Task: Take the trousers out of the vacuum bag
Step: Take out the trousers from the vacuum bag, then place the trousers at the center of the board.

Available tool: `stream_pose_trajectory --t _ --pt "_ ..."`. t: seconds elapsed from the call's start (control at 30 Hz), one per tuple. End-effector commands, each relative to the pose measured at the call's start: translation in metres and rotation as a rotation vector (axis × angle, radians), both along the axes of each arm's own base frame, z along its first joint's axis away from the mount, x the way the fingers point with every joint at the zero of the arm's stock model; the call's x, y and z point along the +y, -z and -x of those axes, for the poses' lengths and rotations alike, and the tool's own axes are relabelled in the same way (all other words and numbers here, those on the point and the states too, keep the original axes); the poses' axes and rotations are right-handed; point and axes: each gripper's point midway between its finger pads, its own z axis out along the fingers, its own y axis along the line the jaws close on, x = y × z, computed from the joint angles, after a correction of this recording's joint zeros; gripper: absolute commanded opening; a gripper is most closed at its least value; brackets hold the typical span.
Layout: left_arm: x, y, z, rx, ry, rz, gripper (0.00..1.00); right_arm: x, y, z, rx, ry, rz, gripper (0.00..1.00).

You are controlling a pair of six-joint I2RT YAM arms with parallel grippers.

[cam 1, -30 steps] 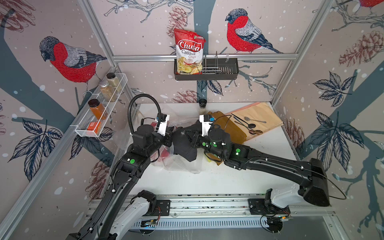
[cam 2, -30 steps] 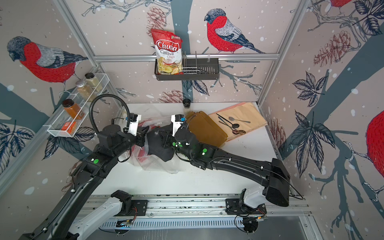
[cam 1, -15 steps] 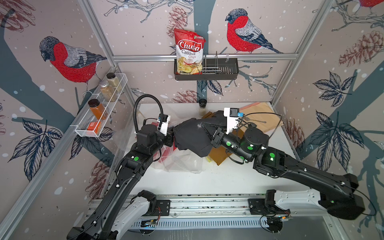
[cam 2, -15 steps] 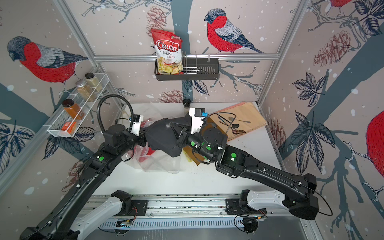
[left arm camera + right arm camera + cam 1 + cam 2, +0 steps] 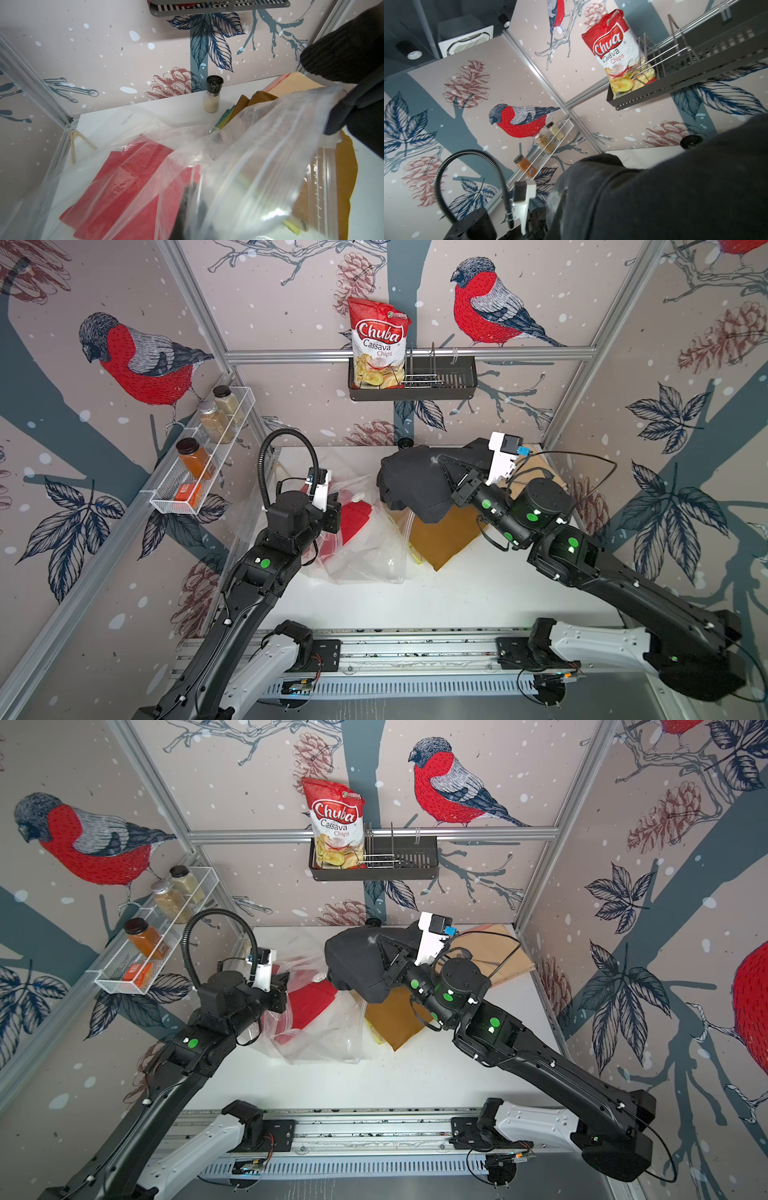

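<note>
The left gripper (image 5: 335,517) is pinching the crinkly clear plastic vacuum bag (image 5: 368,558), anchoring it; the right gripper (image 5: 441,464) is holding dark fabric trousers (image 5: 409,487) aloft, right of it.

dark trousers (image 5: 415,485): plain charcoal-black, faint pale smudge. red trousers (image 5: 353,520): solid red, seen through vacuum bag (image 5: 374,564), which is clear with white glare streaks. mustard-brown trousers (image 5: 444,535): plain. yellow layer (image 5: 292,227) and teal-green layer (image 5: 225,116) show at its edges. cloth (image 5: 507,965): peach-orange. table (image 5: 457,597): white. chips bag (image 5: 378,344): red and white, yellow chips printed. basket (image 5: 457,391): dark grey. walls (image 5: 291,302): beige paper, red-breasted grey birds, teal branches, brownish pinecones, white flecks.
</note>
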Motion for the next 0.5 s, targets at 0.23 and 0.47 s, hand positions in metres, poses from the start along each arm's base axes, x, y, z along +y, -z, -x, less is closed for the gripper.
stream_pose_trajectory --t 0.23,0.47 --pt "0.044 -0.043 0.012 -0.09 -0.216 -0.02 0.0 -0.028 -0.008 -0.063 -0.053 0.083 -0.104 0.0" --pt "0.055 -0.058 0.021 -0.117 -0.254 -0.028 0.0 -0.024 0.022 -0.115 0.007 0.045 -0.106 0.0"
